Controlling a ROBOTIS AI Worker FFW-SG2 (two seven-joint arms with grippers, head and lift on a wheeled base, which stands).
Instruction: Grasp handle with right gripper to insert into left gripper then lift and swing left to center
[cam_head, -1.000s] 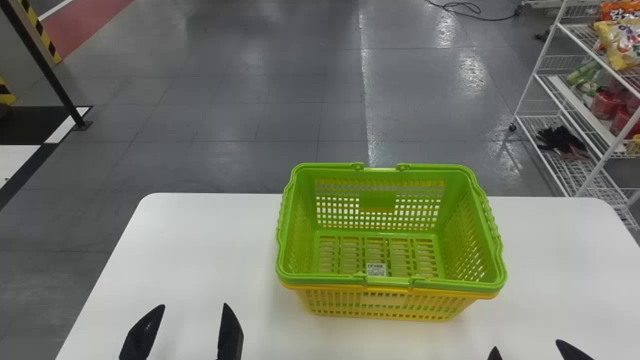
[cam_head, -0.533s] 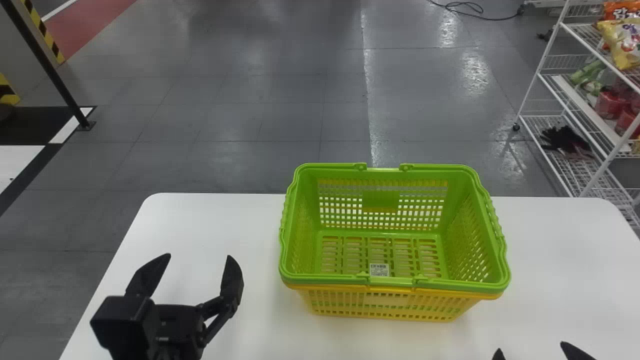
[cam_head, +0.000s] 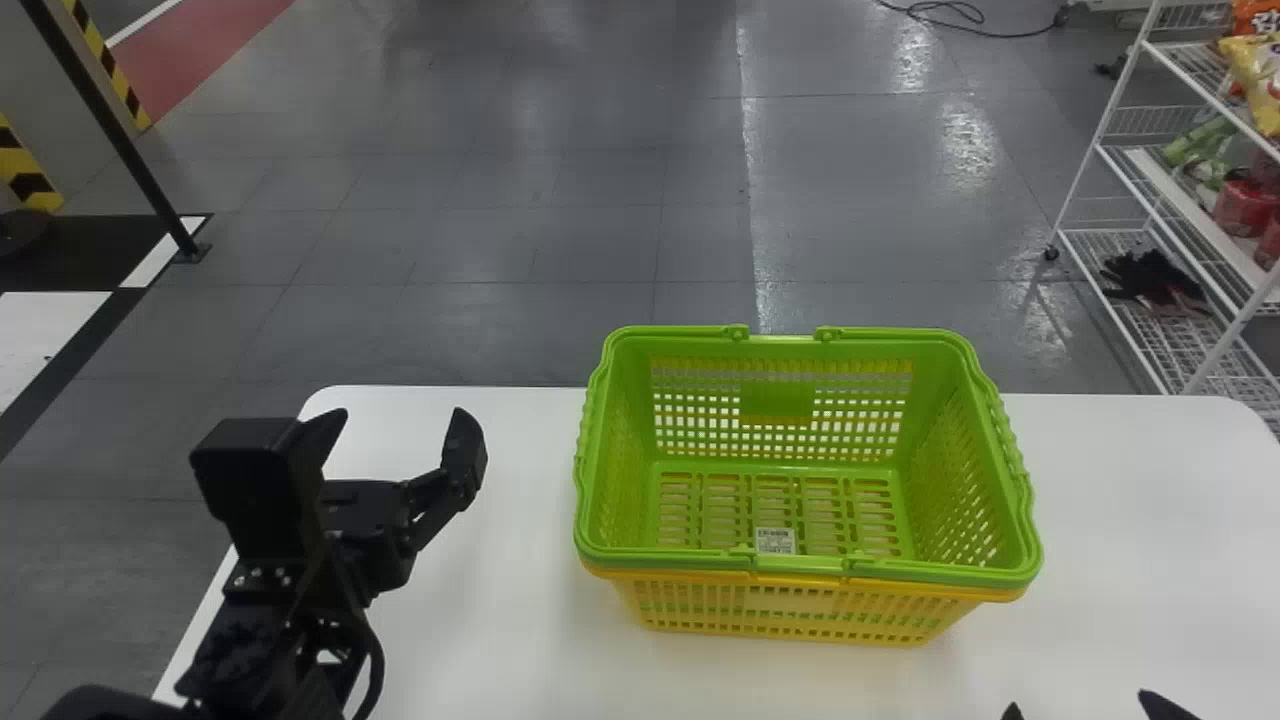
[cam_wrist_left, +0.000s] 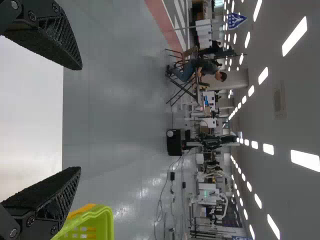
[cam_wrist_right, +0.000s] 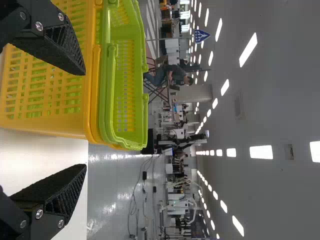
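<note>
Spanning open air, the left gripper (cam_head: 403, 415) is held wide open and empty, with the green basket (cam_head: 925, 430) placed to its right. The green basket is nested in the yellow basket (cam_head: 790, 610), which is borne by the white surface (cam_head: 450, 620). The right gripper (cam_wrist_right: 85, 119) is likewise spread wide and empty; from it, both baskets are located ahead and to the left. The step in hand is judged to be grasping the handle (cam_head: 800, 564), folded down along the near rim. It is best taken near mid-bar, with the rim left free, seated deeply before closure, then raised gently and presented squarely to the left gripper.
</note>
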